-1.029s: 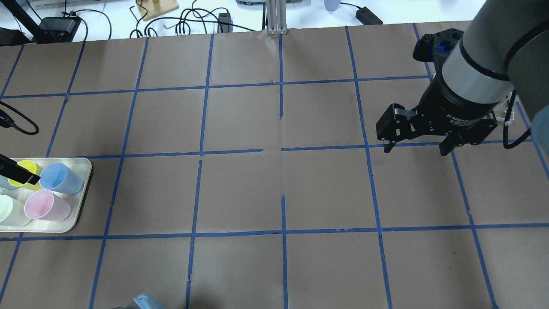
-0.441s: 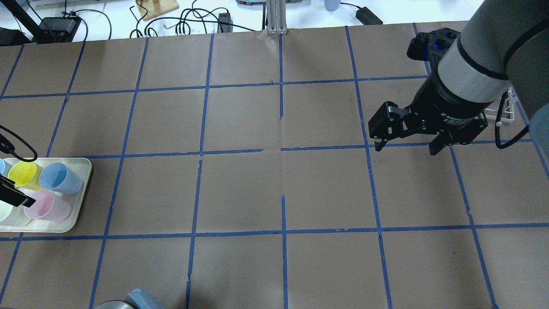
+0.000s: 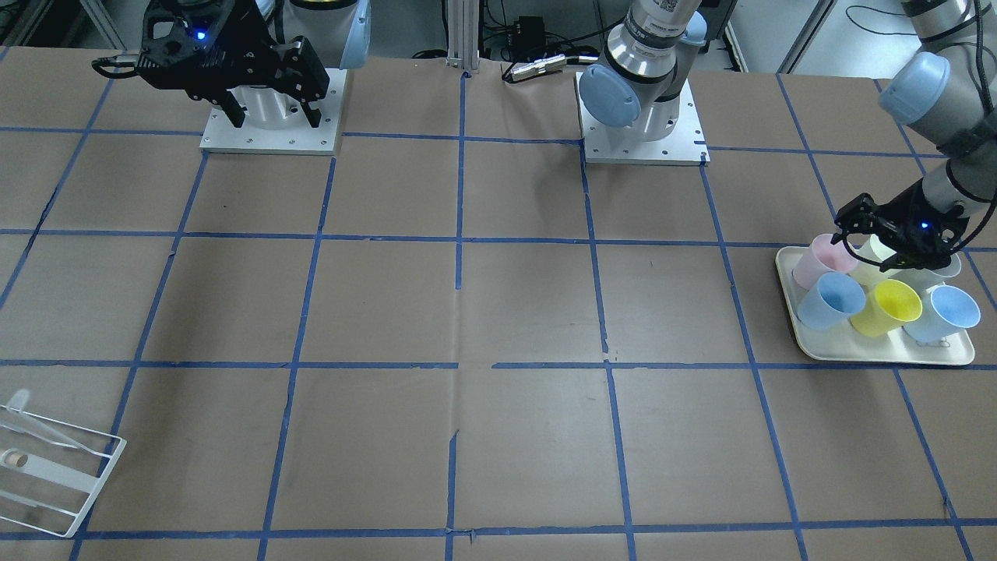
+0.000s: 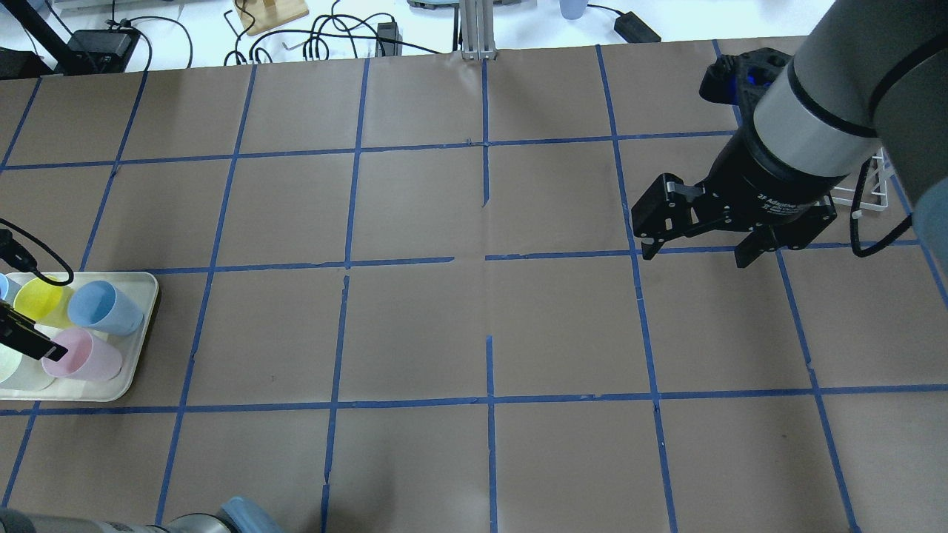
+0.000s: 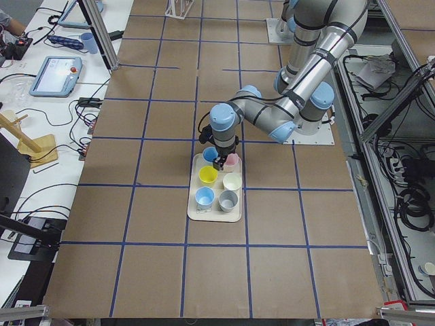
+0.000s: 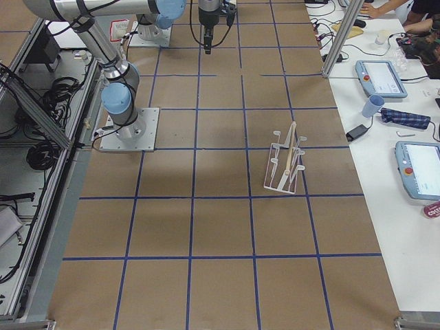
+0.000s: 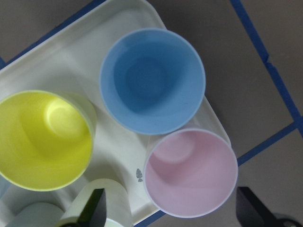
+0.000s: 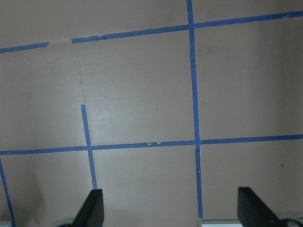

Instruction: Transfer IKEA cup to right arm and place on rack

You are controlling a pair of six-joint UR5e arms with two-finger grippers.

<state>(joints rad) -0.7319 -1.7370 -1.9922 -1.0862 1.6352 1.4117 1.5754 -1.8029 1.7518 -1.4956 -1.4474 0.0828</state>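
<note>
The pale pink IKEA cup (image 3: 814,261) stands upright at the corner of a cream tray (image 3: 880,358); it also shows in the overhead view (image 4: 85,357). My left gripper (image 3: 880,249) hovers open just above the tray. In the left wrist view the pink cup (image 7: 191,172) lies between my open left gripper's (image 7: 173,210) fingertips, below them. My right gripper (image 4: 696,255) is open and empty, high over bare table. The white wire rack (image 3: 47,467) stands at the far right side of the table; it also shows in the right exterior view (image 6: 285,161).
The tray also holds a light blue cup (image 3: 829,300), a yellow cup (image 3: 888,305), another blue cup (image 3: 946,312) and a cream one, packed close to the pink cup. Brown paper with a blue tape grid covers the table. Cables and devices lie beyond the far edge.
My left gripper has moved from over the yellow cup to over the pink cup. My right gripper has drifted slightly toward the table's middle, still open.
</note>
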